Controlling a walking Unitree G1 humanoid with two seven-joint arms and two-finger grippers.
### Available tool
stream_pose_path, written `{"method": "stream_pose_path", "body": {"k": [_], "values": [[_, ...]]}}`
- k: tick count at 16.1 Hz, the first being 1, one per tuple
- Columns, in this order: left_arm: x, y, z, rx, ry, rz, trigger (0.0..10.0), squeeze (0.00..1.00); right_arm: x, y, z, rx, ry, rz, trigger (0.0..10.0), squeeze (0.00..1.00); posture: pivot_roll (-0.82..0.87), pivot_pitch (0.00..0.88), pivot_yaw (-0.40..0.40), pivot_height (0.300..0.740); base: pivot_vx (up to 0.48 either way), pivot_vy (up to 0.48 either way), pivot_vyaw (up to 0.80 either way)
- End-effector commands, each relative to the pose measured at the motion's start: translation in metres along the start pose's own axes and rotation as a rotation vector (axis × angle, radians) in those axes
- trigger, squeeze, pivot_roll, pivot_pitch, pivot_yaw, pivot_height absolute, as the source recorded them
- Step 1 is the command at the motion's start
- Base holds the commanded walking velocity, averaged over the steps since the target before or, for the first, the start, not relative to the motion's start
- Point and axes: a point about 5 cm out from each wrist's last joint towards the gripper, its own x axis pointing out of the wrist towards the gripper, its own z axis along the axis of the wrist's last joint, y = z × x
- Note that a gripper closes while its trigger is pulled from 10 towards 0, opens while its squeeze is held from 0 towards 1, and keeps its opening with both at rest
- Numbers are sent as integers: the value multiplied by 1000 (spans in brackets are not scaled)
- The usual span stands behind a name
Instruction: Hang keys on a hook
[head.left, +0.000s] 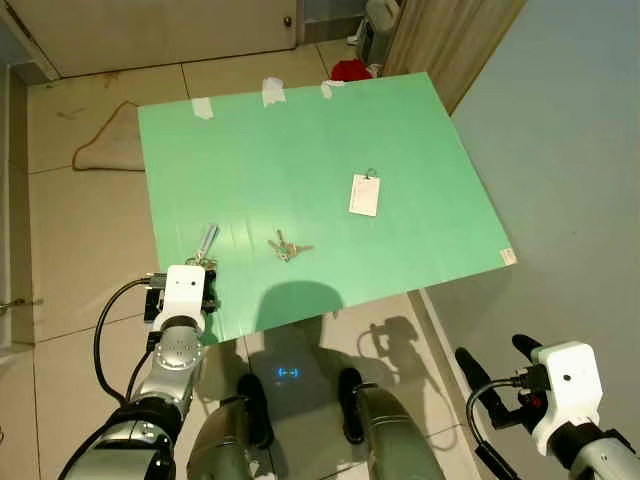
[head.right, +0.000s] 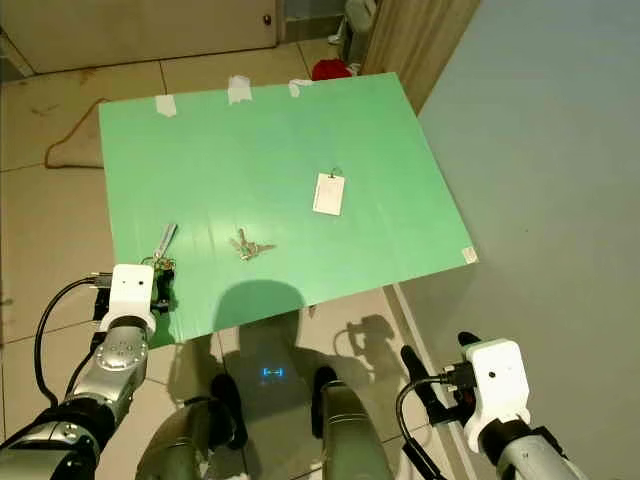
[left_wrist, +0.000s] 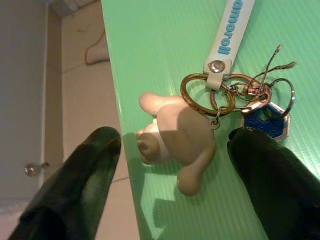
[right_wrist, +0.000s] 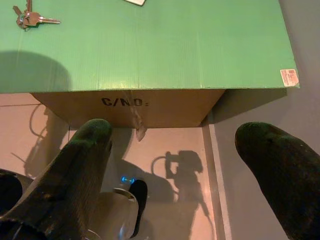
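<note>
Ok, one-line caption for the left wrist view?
Open left gripper poised over a keychain with a beige figurine charm, lying near the edge of the green board.

Blue letters reading "amoroll", the start cut off, are showing on the white strap (left_wrist: 229, 35) of the keychain. Black print "C/NO:" is standing on the brown cardboard box (right_wrist: 150, 107) under the green sheet's near edge.

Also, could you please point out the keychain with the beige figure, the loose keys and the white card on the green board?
keychain (left_wrist: 175, 135): left wrist view, on the beige figure's body.
loose keys (head.left: 285, 246): left eye view, where the keys join.
white card (head.left: 365, 195): left eye view, card's middle.
</note>
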Motion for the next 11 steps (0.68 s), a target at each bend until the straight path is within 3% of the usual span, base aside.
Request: {"method": "stream_pose_path", "body": {"k": [1, 6, 11], "values": [[-3, 3, -13, -7, 67, 1, 0, 0, -4, -3, -2, -3, 25, -11, 10000, 0, -468, 387, -82, 740, 0, 0, 0], [-1, 11, -17, -61, 105, 48, 0, 0, -1, -3, 2, -7, 17, -8, 10000, 0, -473, 377, -86, 740, 0, 0, 0], [-1, 9, -13, -111, 81, 45, 0, 0, 0, -7, 3, -21, 18, -5, 10000, 0, -475, 366, -101, 740, 0, 0, 0]]}}
